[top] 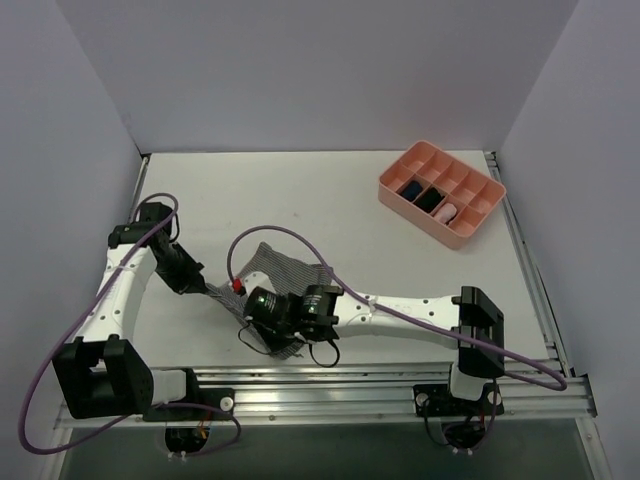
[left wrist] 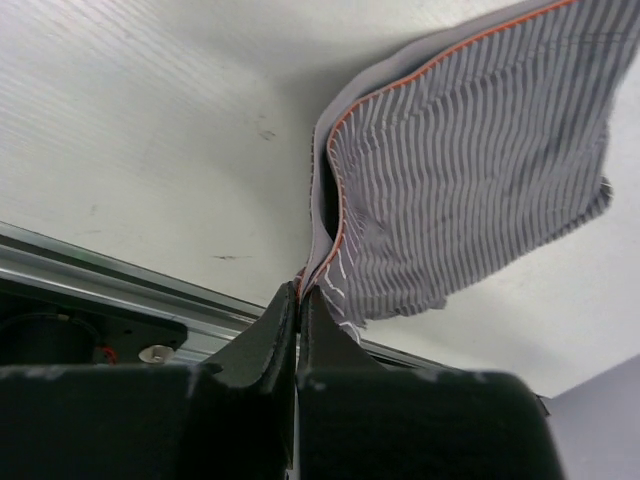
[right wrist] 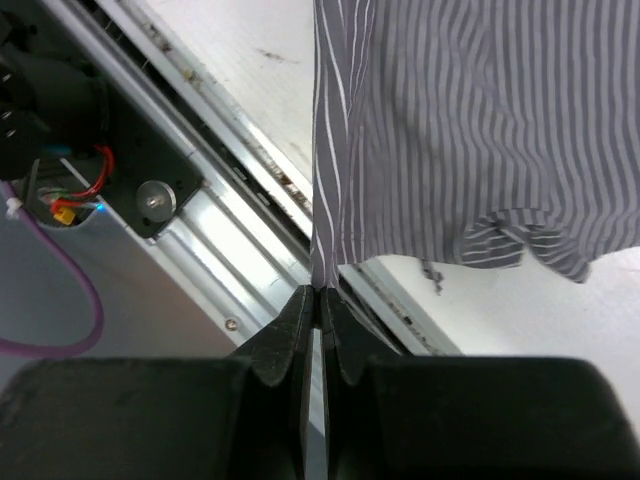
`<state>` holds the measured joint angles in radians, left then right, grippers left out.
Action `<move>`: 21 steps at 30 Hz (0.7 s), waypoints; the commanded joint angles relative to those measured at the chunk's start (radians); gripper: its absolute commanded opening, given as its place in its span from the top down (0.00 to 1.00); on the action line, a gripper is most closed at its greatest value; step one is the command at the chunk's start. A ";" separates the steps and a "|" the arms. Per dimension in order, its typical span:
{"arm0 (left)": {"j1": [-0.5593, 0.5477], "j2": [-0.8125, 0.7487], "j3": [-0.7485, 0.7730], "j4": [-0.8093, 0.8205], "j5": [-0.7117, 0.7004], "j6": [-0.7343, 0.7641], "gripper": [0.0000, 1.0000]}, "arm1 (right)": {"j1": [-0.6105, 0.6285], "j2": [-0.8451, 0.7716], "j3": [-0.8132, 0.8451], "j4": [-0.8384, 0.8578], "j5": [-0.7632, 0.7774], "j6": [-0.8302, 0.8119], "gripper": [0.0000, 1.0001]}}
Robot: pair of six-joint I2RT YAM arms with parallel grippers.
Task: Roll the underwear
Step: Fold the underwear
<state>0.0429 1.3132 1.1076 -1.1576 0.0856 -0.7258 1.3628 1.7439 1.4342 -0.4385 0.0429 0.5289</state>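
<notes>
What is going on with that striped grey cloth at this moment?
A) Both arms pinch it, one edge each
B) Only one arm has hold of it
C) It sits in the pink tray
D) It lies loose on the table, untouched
A: each wrist view shows shut fingers clamped on an edge of the underwear, the left gripper at its orange-trimmed edge and the right gripper at a plain striped one.

A matte white tabletop, lightly scuffed beneath the left claw, is boxed in by plain pale lavender-grey panels: a back wall far beyond that claw, a left wall and a right wall. Aluminium rails line the near edge, under the right claw, and the tabletop's right side. The light is soft and even, with faint shadows.
</notes>
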 commanded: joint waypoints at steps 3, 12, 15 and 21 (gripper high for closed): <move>-0.005 -0.005 0.107 0.067 0.108 -0.083 0.98 | -0.123 -0.067 0.017 -0.059 -0.023 -0.047 1.00; -0.032 0.175 0.244 0.087 0.144 -0.127 0.98 | -0.188 -0.063 0.011 -0.036 -0.032 -0.098 1.00; -0.080 0.248 0.287 0.096 0.148 -0.136 0.98 | -0.197 -0.052 0.011 -0.017 -0.032 -0.102 1.00; -0.136 0.339 0.368 0.101 0.134 -0.161 0.98 | -0.225 -0.046 0.032 -0.023 -0.015 -0.106 1.00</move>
<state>-0.0719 1.6241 1.3991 -1.0863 0.2146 -0.8543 1.1610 1.7172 1.4342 -0.4519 0.0151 0.4400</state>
